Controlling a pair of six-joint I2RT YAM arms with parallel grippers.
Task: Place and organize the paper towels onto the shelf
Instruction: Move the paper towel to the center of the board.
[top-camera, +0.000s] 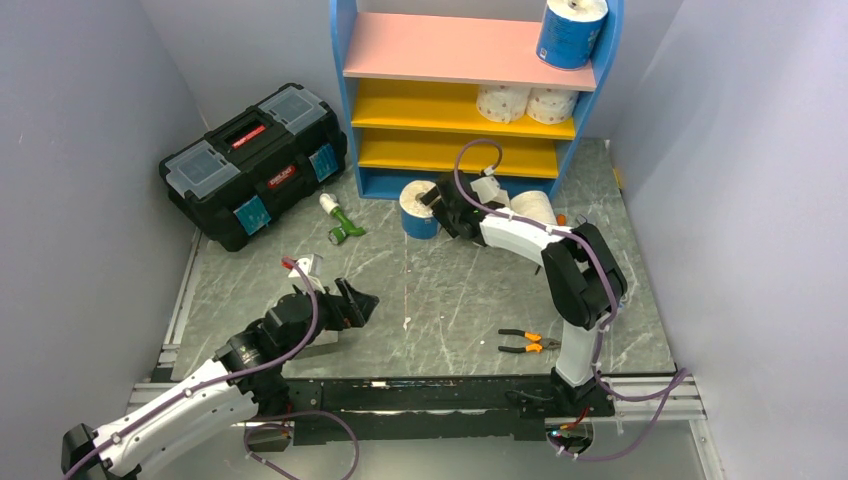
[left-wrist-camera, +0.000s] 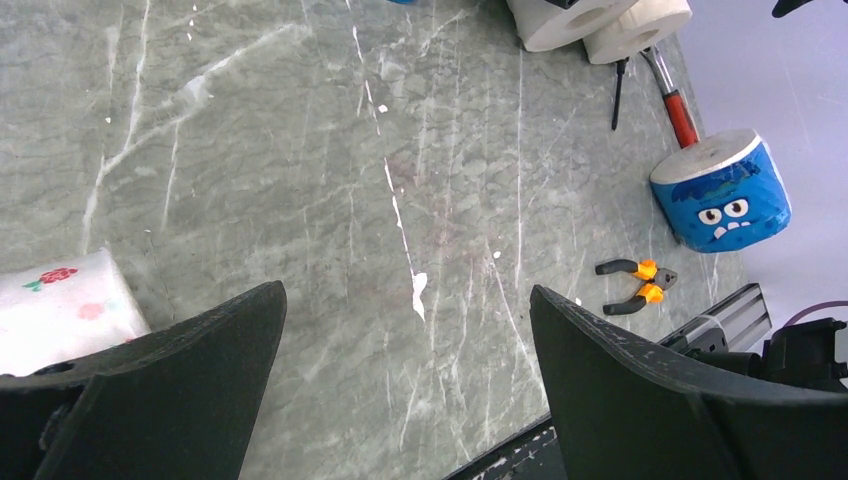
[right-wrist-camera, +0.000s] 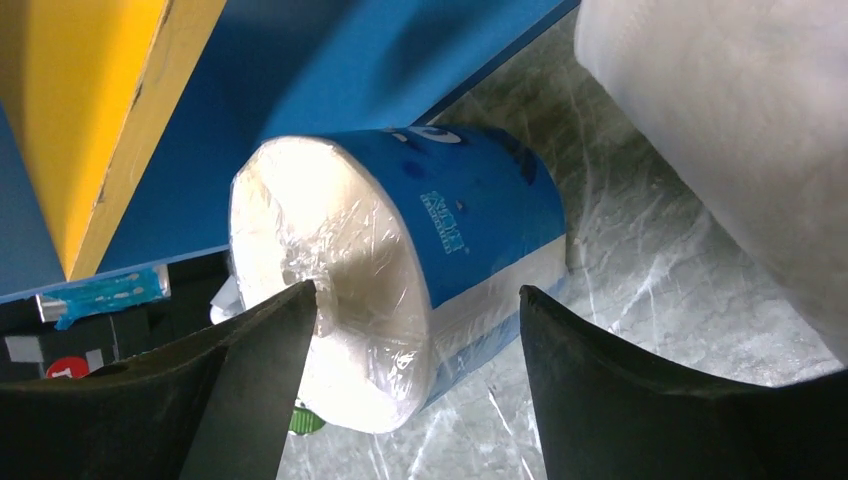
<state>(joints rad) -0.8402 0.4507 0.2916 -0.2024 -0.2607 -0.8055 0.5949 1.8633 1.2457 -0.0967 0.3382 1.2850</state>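
The blue roll (right-wrist-camera: 470, 230) sits on the tabletop (top-camera: 420, 290) at centre frame, just below the shelf (top-camera: 440, 48). Your right end effector (right-wrist-camera: 418, 298) is wide open and empty, fingers flanking it. Centre the roll, advance, then close gently to avoid crushing.

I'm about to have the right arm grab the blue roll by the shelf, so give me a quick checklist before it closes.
1. Is the right gripper open: ok.
2. Is the blue-wrapped roll inside the opening: ok, though off-centre.
3. Is the plain white roll clear of the grasp: cannot tell, it lies close beside the gripper.
4. Is there bare space on the pink top board: ok.
5. Is the left gripper open and away from the shelf: ok.
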